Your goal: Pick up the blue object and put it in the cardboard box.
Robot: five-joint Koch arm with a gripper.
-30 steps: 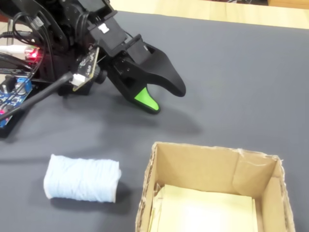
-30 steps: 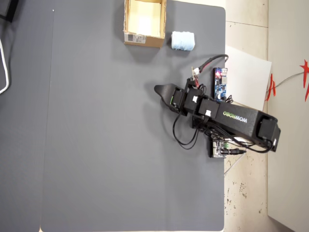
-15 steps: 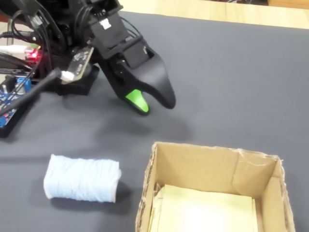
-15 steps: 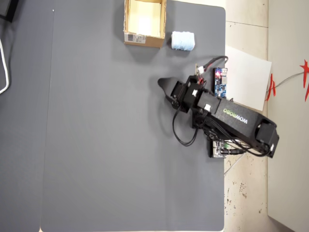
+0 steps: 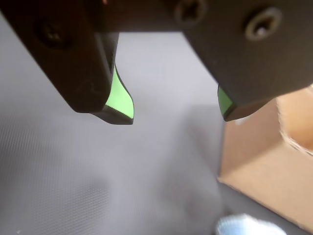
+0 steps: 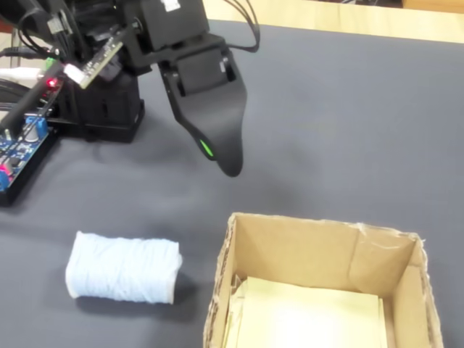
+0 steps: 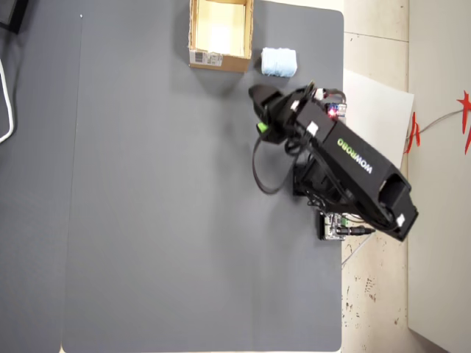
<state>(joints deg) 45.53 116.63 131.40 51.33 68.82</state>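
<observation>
The blue object lies on its side on the dark grey mat covering the tabletop, just beside the cardboard box. Pale floor borders the mat. The claw hangs open and empty above the mat, near both.
</observation>
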